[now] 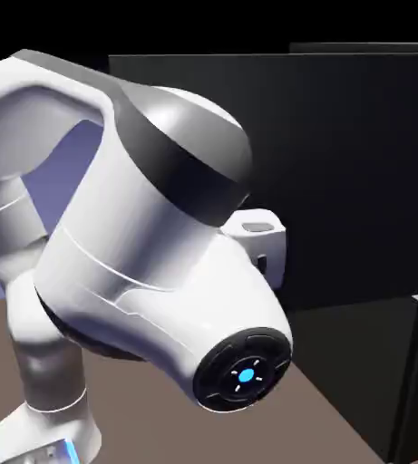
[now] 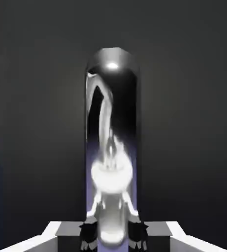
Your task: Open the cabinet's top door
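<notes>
Black door panel [image 2: 184,123], bar handle [image 2: 112,147] upright

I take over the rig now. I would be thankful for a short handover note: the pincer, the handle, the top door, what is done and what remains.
Pincer: shut on the handle, one fingertip on each side. In the exterior view the arm hides this grip.
Job's things: the handle is a shiny bar on the dark door panel.
Done: the handle is grasped.
Left: open the top door, or finish opening it; I cannot tell from these views how far it stands open. I would check this before pulling.
</notes>
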`<state>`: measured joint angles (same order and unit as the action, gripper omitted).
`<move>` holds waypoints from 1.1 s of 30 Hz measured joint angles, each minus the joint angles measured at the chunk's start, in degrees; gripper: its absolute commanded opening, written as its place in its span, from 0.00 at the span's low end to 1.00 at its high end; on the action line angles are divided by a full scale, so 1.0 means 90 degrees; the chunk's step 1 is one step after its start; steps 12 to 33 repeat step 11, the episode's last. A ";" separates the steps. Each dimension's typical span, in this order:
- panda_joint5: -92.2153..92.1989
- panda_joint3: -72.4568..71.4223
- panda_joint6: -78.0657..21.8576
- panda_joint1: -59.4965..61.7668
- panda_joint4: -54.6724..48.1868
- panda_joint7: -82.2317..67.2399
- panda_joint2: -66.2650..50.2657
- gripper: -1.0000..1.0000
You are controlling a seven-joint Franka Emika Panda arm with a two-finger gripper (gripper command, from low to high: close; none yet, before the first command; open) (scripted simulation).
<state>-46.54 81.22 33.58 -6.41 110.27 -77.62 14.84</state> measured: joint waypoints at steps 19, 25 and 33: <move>0.0379 0.1812 0.0117 -0.2541 -0.0895 0.0787 0.1103 0.00; 0.0379 0.1812 0.0117 -0.2541 -0.0895 0.0787 0.1103 0.00; 0.0379 0.1812 0.0117 -0.2541 -0.0895 0.0787 0.1103 0.00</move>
